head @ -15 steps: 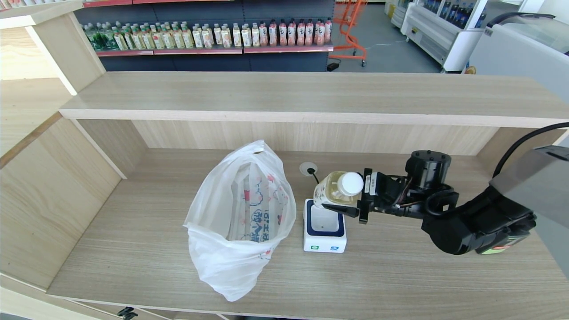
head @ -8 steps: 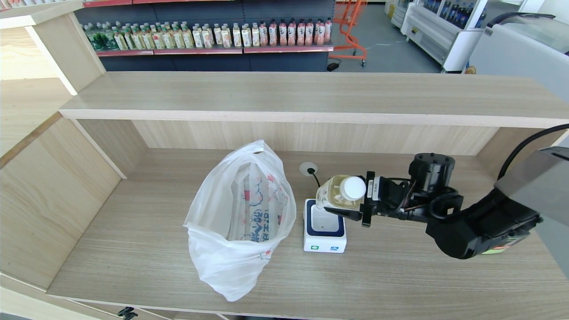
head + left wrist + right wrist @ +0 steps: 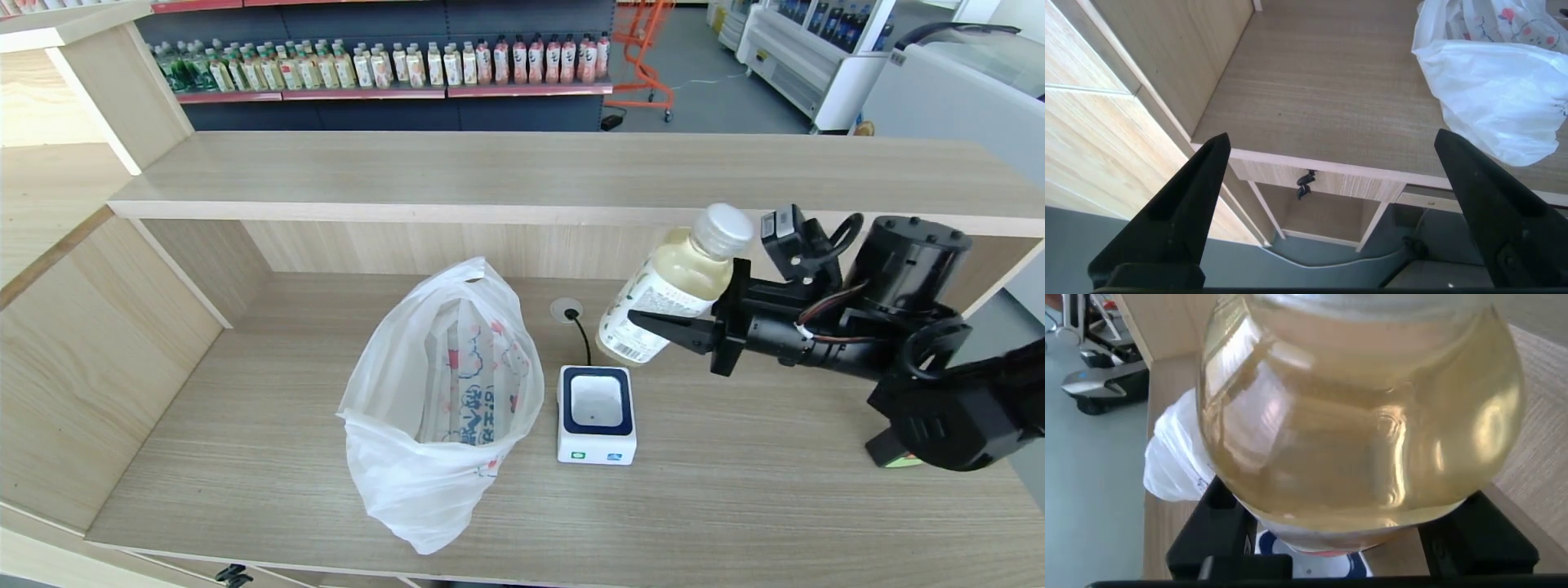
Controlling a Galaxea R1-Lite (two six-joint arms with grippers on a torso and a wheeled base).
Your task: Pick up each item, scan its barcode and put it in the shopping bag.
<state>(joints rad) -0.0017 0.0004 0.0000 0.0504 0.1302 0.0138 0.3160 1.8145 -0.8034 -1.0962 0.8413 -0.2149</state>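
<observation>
A bottle (image 3: 665, 290) of pale yellow drink with a white cap hangs tilted in the air, its base above and behind the scanner (image 3: 597, 412). My right gripper (image 3: 673, 314) is shut on the bottle; close up, the bottle's (image 3: 1364, 416) clear rounded body sits between the dark fingers. The white scanner with a dark-rimmed window stands on the counter right of the shopping bag (image 3: 445, 408). That white plastic bag stands open and is empty, with print on the bag itself. My left gripper (image 3: 1331, 212) is open, off the counter's front edge, with the bag (image 3: 1503, 77) farther off.
The work surface is a wooden counter (image 3: 735, 498) sunk between a raised back ledge (image 3: 522, 175) and a left side wall (image 3: 90, 359). A black cable runs from the scanner to a grommet (image 3: 566, 309). Store shelves of bottles stand behind.
My right gripper has lifted the bottle up and back from just over the scanner's window, and the bottle has tipped so its cap points up and to the right.
</observation>
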